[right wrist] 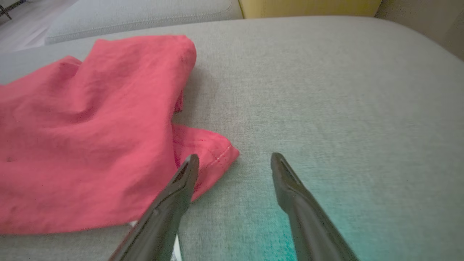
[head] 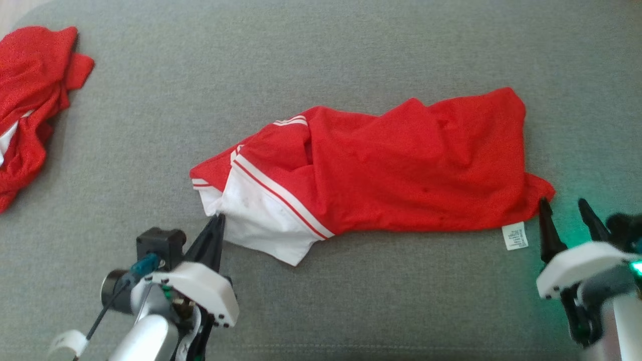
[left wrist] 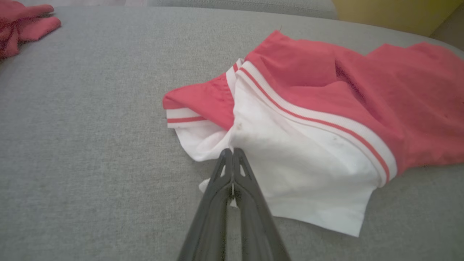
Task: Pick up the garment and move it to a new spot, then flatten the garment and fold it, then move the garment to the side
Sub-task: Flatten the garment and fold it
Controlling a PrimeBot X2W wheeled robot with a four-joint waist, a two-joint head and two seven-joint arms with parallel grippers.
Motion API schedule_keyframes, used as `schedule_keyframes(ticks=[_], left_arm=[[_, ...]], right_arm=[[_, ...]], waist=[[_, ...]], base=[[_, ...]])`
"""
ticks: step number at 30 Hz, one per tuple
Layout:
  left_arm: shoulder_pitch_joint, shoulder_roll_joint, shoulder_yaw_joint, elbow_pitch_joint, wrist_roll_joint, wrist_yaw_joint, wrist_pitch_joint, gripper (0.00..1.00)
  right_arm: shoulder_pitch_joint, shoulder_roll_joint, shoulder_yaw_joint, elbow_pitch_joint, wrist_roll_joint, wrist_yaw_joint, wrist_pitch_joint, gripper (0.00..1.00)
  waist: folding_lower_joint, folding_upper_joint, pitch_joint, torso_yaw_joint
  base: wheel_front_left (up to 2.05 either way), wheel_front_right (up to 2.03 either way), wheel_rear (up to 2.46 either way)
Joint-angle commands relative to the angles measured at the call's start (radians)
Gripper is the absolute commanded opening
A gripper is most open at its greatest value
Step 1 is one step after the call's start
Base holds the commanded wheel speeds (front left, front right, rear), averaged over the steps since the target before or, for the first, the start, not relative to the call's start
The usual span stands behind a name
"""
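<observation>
The garment [head: 381, 170] is a red piece with a white striped band, lying crumpled across the middle of the grey cushion [head: 321, 60]. My left gripper [head: 219, 219] is shut on the white edge of the garment [left wrist: 290, 159] at its left end, fingers [left wrist: 232, 170] pressed together with cloth pinched between them. My right gripper [head: 564, 205] stands open at the garment's right corner [right wrist: 214, 152]. Its left finger [right wrist: 185, 177] overlaps that corner, while the other finger rests over bare cushion. A white care label [head: 515, 235] pokes out near it.
A second red garment [head: 30, 100] lies heaped at the far left of the cushion. A yellow surface [right wrist: 308, 7] stands beyond the cushion's far edge. Bare grey fabric [head: 376, 311] stretches in front of the garment and behind it.
</observation>
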Motion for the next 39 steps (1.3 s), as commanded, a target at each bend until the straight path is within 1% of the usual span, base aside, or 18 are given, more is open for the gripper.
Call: schedule_keyframes(ticks=[1, 6, 7, 8, 11, 14, 17, 22, 28, 33, 34, 39], left_arm=[[-0.054, 0.013, 0.031, -0.037, 0.012, 0.002, -0.015, 0.0], [-0.067, 0.006, 0.025, -0.036, 0.019, -0.001, -0.046, 0.0], [-0.069, 0.004, 0.024, -0.036, 0.018, -0.003, -0.052, 0.0], [-0.07, 0.003, 0.024, -0.037, 0.017, -0.006, -0.061, 0.0], [-0.074, -0.001, 0.026, -0.049, 0.014, -0.014, -0.093, 0.0], [-0.078, 0.0, 0.037, -0.078, 0.01, -0.018, -0.126, 0.0], [-0.084, 0.007, 0.053, -0.129, 0.008, -0.017, -0.152, 0.0], [-0.126, 0.03, 0.085, -0.24, 0.024, -0.01, -0.177, 0.0], [-0.275, 0.049, 0.124, -0.359, 0.053, -0.008, -0.168, 0.0], [-0.44, 0.048, 0.136, -0.399, 0.066, -0.02, -0.12, 0.0], [-0.508, 0.046, 0.141, -0.402, 0.067, -0.025, -0.1, 0.0], [-0.622, 0.038, 0.146, -0.387, 0.068, -0.031, -0.061, 0.0]], right_arm=[[-0.05, -0.025, 0.021, -0.001, 0.001, 0.008, 0.002, 1.0], [-0.12, -0.036, 0.051, 0.149, 0.036, 0.008, 0.039, 1.0], [-0.126, -0.037, 0.057, 0.17, 0.046, 0.008, 0.051, 0.67], [-0.13, -0.039, 0.063, 0.182, 0.056, 0.008, 0.056, 0.0], [-0.13, -0.046, 0.066, 0.175, 0.088, 0.008, 0.034, 0.0], [-0.118, -0.05, 0.066, 0.101, 0.119, 0.008, -0.008, 0.0], [-0.1, -0.056, 0.066, -0.023, 0.137, 0.008, -0.039, 0.0], [-0.084, -0.062, 0.053, -0.268, 0.143, 0.008, -0.05, 0.0], [-0.156, -0.076, 0.046, -0.531, 0.127, 0.008, -0.035, 0.0], [-0.271, -0.09, 0.029, -0.681, 0.11, 0.008, 0.002, 0.0], [-0.317, -0.091, 0.024, -0.719, 0.103, 0.008, 0.019, 0.0], [-0.388, -0.091, 0.018, -0.745, 0.105, 0.008, 0.055, 0.0]], waist=[[0.0, 0.0, 0.008, 0.007], [0.0, 0.0, 0.019, 0.021], [0.0, 0.0, 0.019, 0.023], [0.0, 0.0, 0.02, 0.027], [0.0, 0.0, 0.019, 0.033], [0.0, 0.0, 0.012, 0.033], [0.0, 0.0, 0.001, 0.025], [0.0, 0.0, -0.027, 0.007], [0.0, 0.0, -0.069, -0.002], [0.0, 0.0, -0.105, -0.005], [0.0, 0.0, -0.12, -0.009], [0.0, 0.0, -0.145, -0.016]], base=[[0.0, 0.0, 0.0], [0.0, 0.0, 0.0], [0.0, 0.0, 0.0], [0.0, 0.0, 0.0], [0.0, 0.0, 0.0], [0.0, 0.0, 0.0], [0.0, 0.0, 0.0], [0.0, 0.0, 0.0], [0.0, 0.0, 0.0], [0.0, 0.0, 0.0], [0.0, 0.0, 0.0], [0.0, 0.0, 0.0]])
